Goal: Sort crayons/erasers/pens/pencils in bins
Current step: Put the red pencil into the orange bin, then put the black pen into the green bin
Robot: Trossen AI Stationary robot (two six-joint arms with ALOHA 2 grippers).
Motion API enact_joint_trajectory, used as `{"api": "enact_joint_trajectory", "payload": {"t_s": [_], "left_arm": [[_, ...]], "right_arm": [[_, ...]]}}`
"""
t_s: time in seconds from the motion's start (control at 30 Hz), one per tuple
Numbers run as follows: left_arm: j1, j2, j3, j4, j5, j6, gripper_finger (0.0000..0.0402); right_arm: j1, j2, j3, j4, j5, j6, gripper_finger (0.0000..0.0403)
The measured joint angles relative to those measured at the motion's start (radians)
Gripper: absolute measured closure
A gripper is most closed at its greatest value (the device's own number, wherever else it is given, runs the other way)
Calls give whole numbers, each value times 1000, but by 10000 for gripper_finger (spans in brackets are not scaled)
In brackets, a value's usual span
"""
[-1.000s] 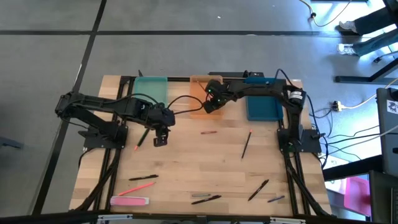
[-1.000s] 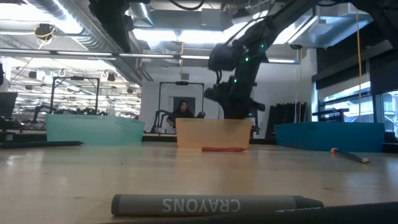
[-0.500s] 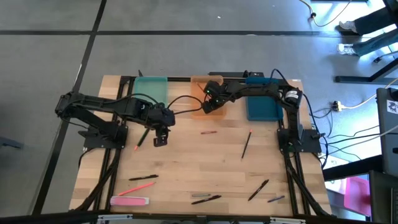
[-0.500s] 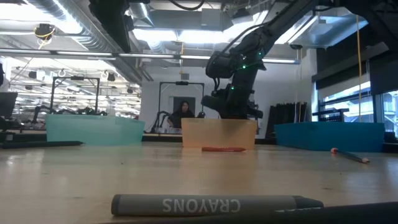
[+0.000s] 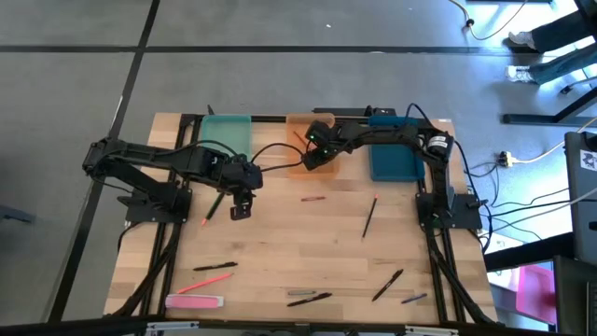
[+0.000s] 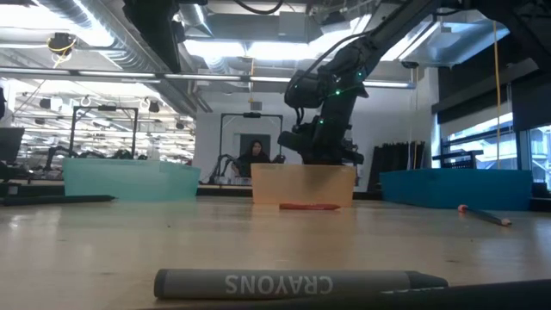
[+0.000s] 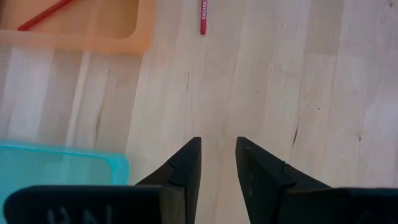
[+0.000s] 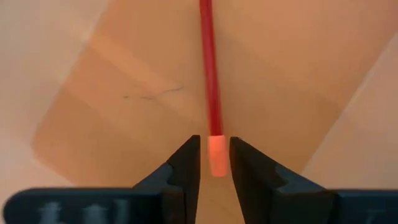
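While the right gripper (image 8: pixel 214 163) hangs over the orange bin (image 5: pixel 300 124), its fingers parted just wider than the red pencil (image 8: pixel 209 74) between them, the pink eraser tip could snag and flick out. The left gripper (image 7: pixel 217 163) waits, fingers open, above the worktop (image 5: pixel 280 243).

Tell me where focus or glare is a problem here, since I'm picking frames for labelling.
Low view: the grey crayon up close is soft, and ceiling lights glare behind the right gripper. Right wrist view: the red pencil over the orange bin looks blurred. Left wrist view: sharp, even light.
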Motion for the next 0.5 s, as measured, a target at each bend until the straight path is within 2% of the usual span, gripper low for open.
{"api": "enact_joint_trajectory", "payload": {"t_s": [0.3,0.5], "left_arm": [[0,0,0,-43,-11,-144,309],[-1,0,0,-104,-128,-304,309]], "right_arm": [[14,-60,1,15,23,-107,309],[83,-183,1,-25,118,-317,309]]}}
